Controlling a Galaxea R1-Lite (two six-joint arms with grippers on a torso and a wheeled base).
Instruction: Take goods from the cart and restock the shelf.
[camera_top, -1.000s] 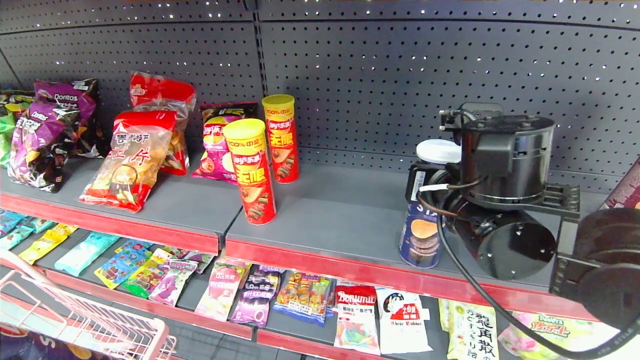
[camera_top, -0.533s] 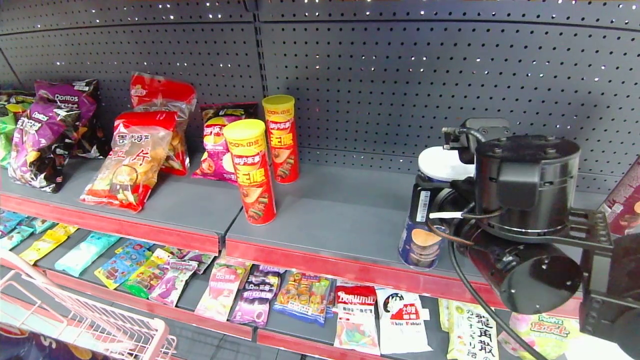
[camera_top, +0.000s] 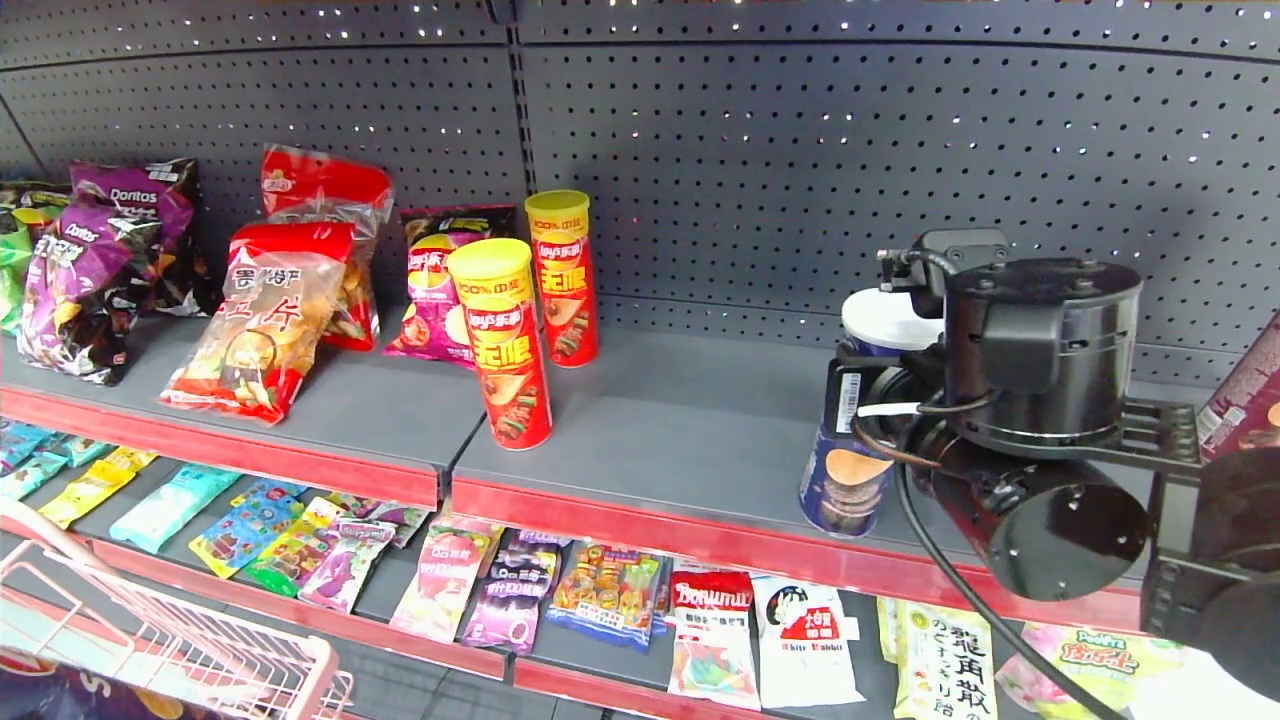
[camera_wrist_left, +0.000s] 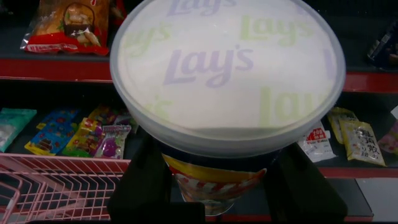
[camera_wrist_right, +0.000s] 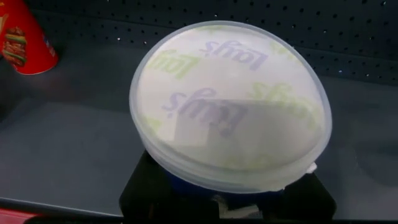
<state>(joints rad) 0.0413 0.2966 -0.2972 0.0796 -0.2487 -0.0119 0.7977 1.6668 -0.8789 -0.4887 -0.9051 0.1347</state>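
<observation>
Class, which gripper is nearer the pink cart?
Left. The left gripper, holding a white-lidded can, hangs close to the pink cart; the right gripper is up at the shelf, gripping the blue can.

On the upper shelf (camera_top: 650, 420), near the middle: front tube (camera_top: 505, 345) just ahead and left of rear tube (camera_top: 562, 275), pouch (camera_top: 437, 285) behind and to the left. Further left, snack bags (camera_top: 262, 320) in two rows. Far right, by the front edge, lidded can (camera_top: 850, 470) within the right gripper (camera_wrist_right: 227, 196). Below, lower shelf (camera_top: 420, 643) with packets (camera_top: 610, 590) side by side. Bottom left, cart (camera_top: 200, 650); above it, within the left gripper (camera_wrist_left: 221, 186), another can (camera_wrist_left: 227, 68)
</observation>
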